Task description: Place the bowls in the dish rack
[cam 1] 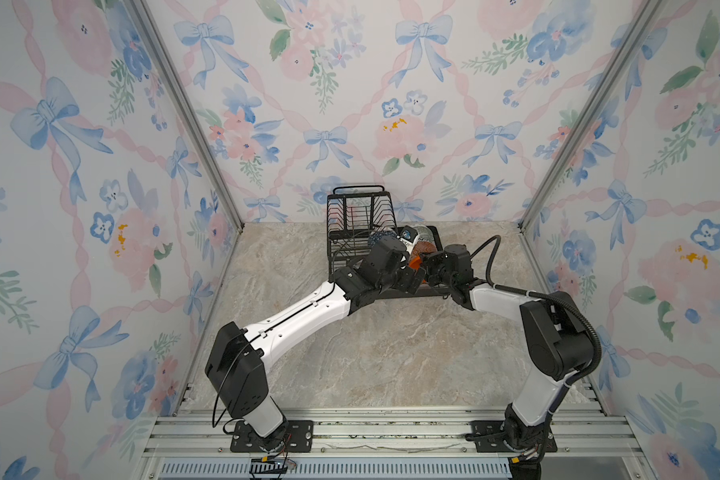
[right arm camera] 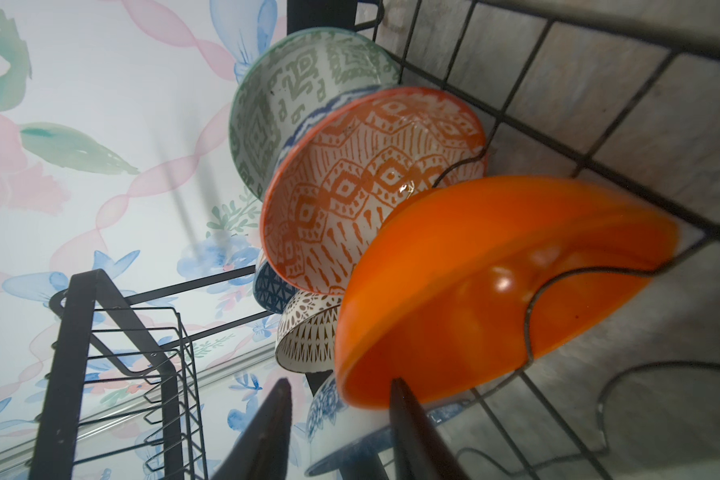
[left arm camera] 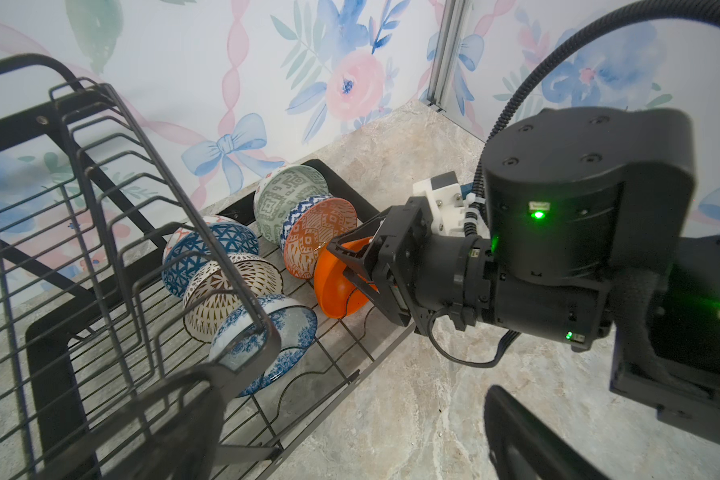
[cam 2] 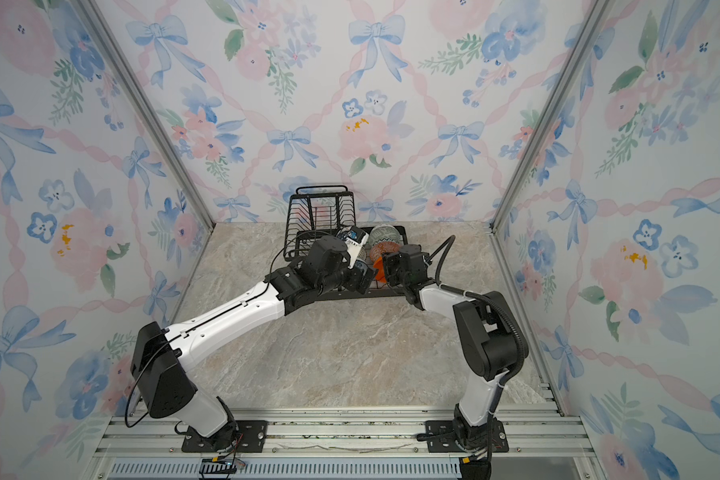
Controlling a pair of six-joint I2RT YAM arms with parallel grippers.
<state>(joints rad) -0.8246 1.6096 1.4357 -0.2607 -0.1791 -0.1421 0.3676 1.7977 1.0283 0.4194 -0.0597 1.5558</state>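
Several bowls stand on edge in the lower tray of the black wire dish rack [left arm camera: 100,208]. In the left wrist view they are a dark-blue geometric bowl [left arm camera: 208,249], a brown-white one [left arm camera: 229,291], a blue-white floral one [left arm camera: 275,345], a green-white one [left arm camera: 283,195], an orange-white patterned one [left arm camera: 312,241] and a plain orange one [left arm camera: 333,291]. My right gripper [left arm camera: 341,259] is open, its fingers straddling the rim of the plain orange bowl [right arm camera: 495,270], with a wide gap to the outer finger [right arm camera: 281,399]. My left gripper [left arm camera: 346,390] hangs wide open and empty over the tray's front edge.
The rack [cam 1: 354,212] stands against the back wall, its raised slotted basket on the left and its flat tray [cam 1: 408,296] on the right. Both wrists crowd together at the tray's front. The right arm's cable [cam 1: 489,253] loops beside the tray. Marble tabletop [cam 1: 391,353] lies in front.
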